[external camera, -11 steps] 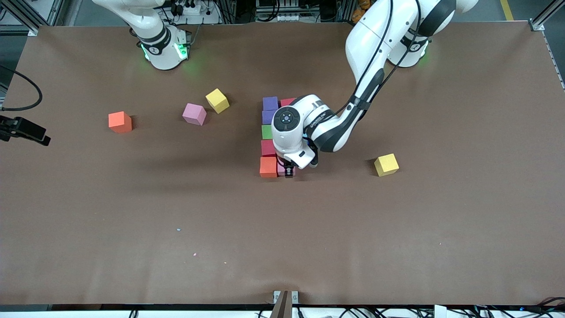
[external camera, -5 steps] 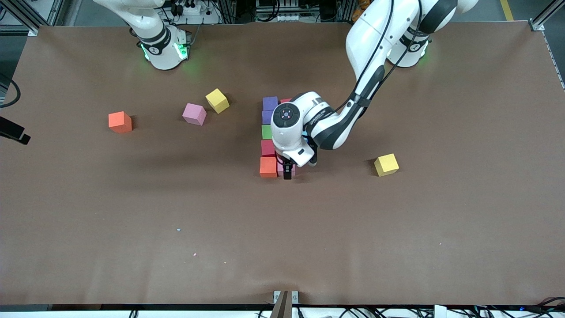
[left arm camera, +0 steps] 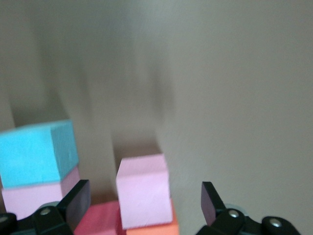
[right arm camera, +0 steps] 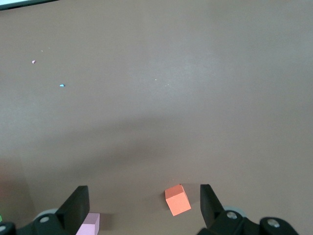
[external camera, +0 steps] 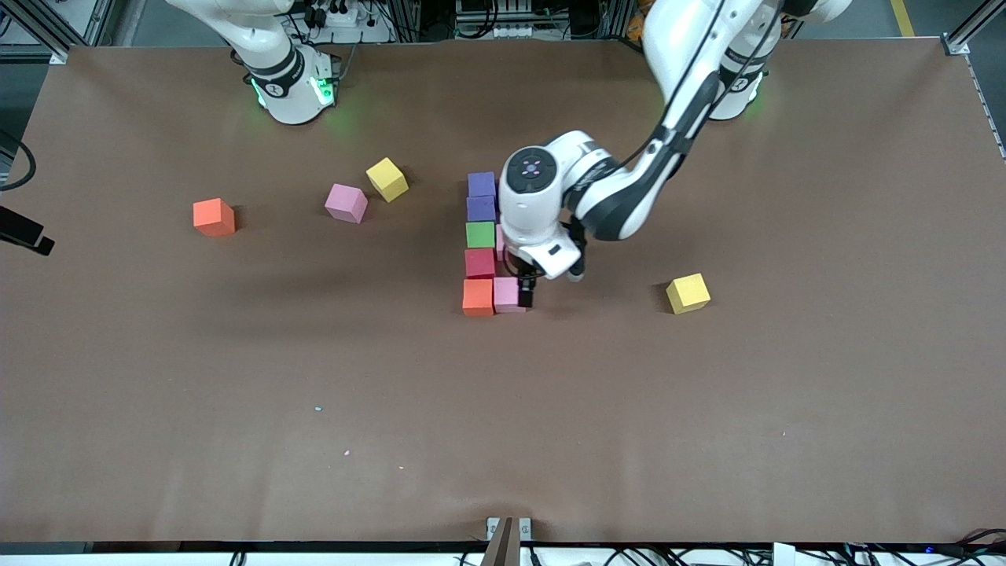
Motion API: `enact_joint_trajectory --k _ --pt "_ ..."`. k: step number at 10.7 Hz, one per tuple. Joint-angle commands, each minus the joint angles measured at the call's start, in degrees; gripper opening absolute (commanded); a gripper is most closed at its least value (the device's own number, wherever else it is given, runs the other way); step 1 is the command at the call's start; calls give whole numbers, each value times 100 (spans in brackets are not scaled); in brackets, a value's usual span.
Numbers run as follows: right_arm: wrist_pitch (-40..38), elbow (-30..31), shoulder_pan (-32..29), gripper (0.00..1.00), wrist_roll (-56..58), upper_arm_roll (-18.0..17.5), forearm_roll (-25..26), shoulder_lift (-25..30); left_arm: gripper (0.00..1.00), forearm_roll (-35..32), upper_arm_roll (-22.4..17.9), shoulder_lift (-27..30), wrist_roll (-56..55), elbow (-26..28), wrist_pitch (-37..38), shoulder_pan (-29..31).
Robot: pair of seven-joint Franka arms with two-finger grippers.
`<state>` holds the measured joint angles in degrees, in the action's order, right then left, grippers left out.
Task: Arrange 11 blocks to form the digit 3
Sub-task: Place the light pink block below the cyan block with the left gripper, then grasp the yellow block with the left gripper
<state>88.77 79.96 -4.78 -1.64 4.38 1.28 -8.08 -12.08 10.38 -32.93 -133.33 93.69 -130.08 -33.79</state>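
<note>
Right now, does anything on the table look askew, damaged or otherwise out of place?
Nothing looks damaged or spilled. Four blocks sit loose and turned at angles: an orange block, a pink block and a yellow block toward the right arm's end, another yellow block toward the left arm's. A few tiny specks dot the brown table.

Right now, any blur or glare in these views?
Left wrist view: smeared with motion blur, the pink foam cube and light blue foam cube soft-edged. Front view: sharp, with soft shadows on the brown table. Right wrist view: sharp, with an orange foam cube. No glare in any view.
</note>
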Motion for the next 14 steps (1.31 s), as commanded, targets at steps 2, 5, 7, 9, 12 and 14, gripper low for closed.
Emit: enact_joint_trajectory --k 2,5,7,9,12,14 --pt "-150 -68 -84 100 6 -42 3 26 100 118 209 1015 1393 1254 -18 994" --pt "-141 -68 -85 100 -3 -51 21 26 100 355 866 1280 2363 1669 8 2373" --pt "-150 -77 -84 100 6 -51 21 26 100 374 1272 1482 2583 2098 53 3226" --pt "-141 -77 -85 100 6 -42 21 26 100 391 1326 1509 2470 2398 53 3511" --pt "-150 -77 -85 100 6 -42 30 26 100 391 1317 1448 2206 2557 53 3923" --pt "-141 -77 -85 100 6 -42 47 26 100 400 1308 1352 2179 2558 35 3959"
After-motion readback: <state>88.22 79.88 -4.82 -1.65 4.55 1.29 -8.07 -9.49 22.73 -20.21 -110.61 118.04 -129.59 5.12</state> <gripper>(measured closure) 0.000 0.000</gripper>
